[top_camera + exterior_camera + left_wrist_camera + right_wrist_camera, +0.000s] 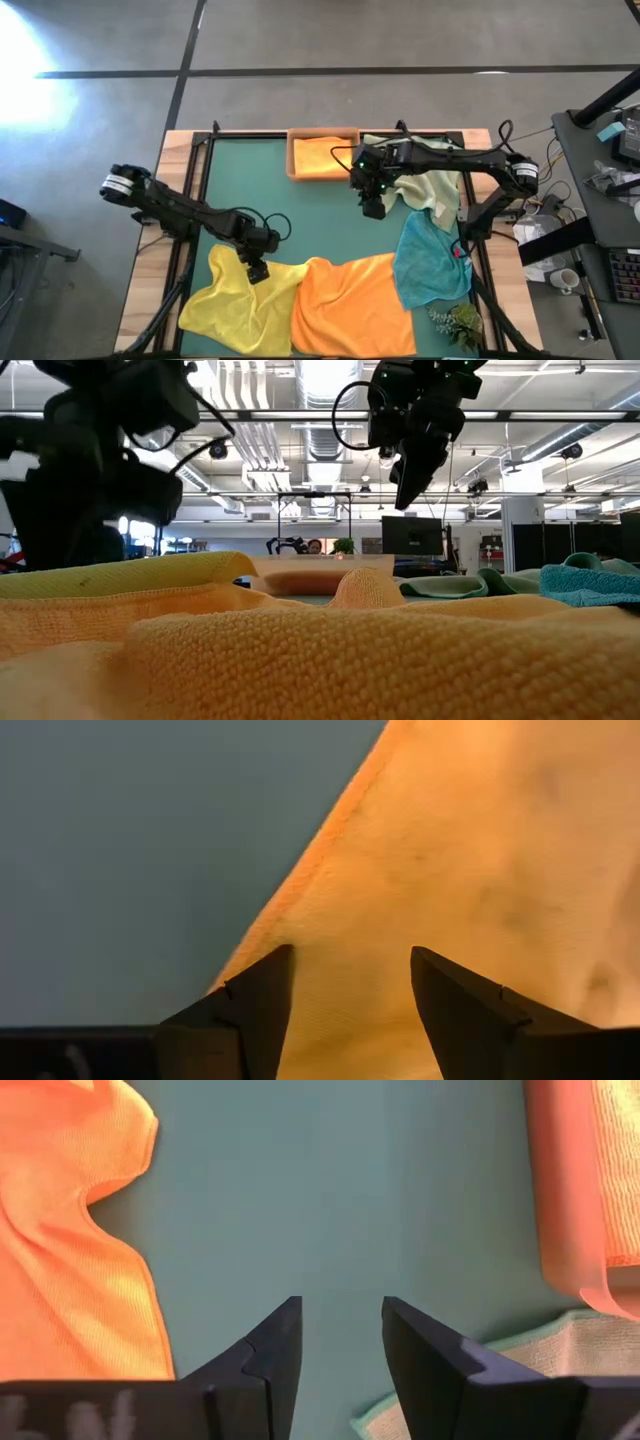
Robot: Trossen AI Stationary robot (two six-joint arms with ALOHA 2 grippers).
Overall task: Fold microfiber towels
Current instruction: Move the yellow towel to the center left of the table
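A crumpled yellow towel [238,310] lies at the mat's near left. A spread orange towel [352,300] lies beside it, and a teal towel [430,262] lies to the right. A pale green towel [437,186] lies at the far right. A folded orange towel [322,156] sits in the plastic tray [292,160]. My left gripper [350,965] is open and points down over the yellow towel's far edge [300,885]. I see no touch. My right gripper [340,1320] is open, high over the bare mat [330,1200], with nothing between its fingers.
The dark green mat [300,215] shows bare between the tray and the towels. A small green sprig [456,322] lies at the near right corner. A bit of pink [461,252] shows at the teal towel's right edge. Cables and gear stand beyond the table's right edge.
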